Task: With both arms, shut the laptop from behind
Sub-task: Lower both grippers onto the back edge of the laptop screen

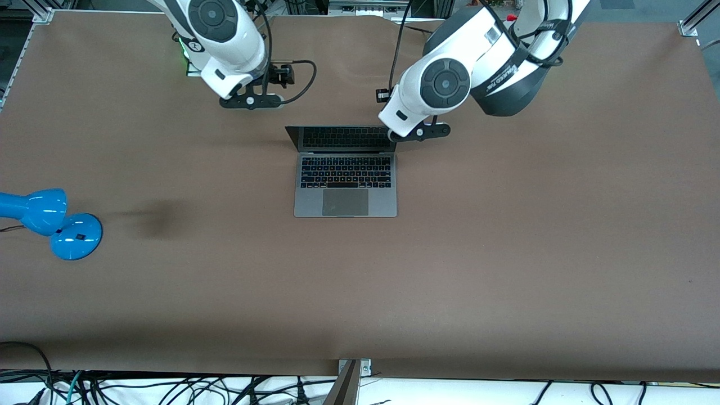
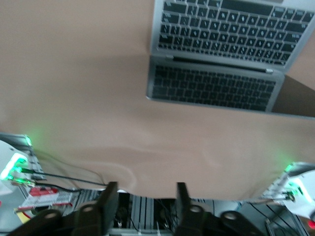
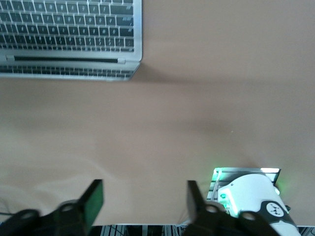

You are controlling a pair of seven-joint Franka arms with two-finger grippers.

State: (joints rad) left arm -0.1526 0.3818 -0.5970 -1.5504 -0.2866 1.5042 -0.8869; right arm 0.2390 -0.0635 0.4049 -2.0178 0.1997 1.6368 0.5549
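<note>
In the middle of the brown table (image 1: 506, 253) lies the laptop (image 1: 345, 194), open, its keyboard and trackpad facing up and its base nearer the front camera than its screen. The dark screen stands up from the hinge and mirrors the keys.

The left gripper (image 1: 419, 133) hangs over the table just beside the screen's corner on the left arm's end. From the front view its black hand appears to overlap that corner, but whether it touches the lid I cannot tell. In the left wrist view the two fingers (image 2: 107, 206) stand apart with bare table between them — nothing is held. The laptop (image 2: 221, 59) lies well clear of them there, with a stretch of bare table between fingertips and lid, so the jaws are not around any part of it.

The right gripper (image 1: 251, 101) is up over bare table toward the right arm's end, apart from the laptop and closer to the robots' bases than the screen is. Its fingers (image 3: 92, 199) are spread as well, wider than the left pair, and they too close on nothing. In the right wrist view much of the laptop's keyboard shows, apart from the jaws.

A blue lamp (image 1: 53, 222) sits at the table's edge at the right arm's end, well apart from everything else.
</note>
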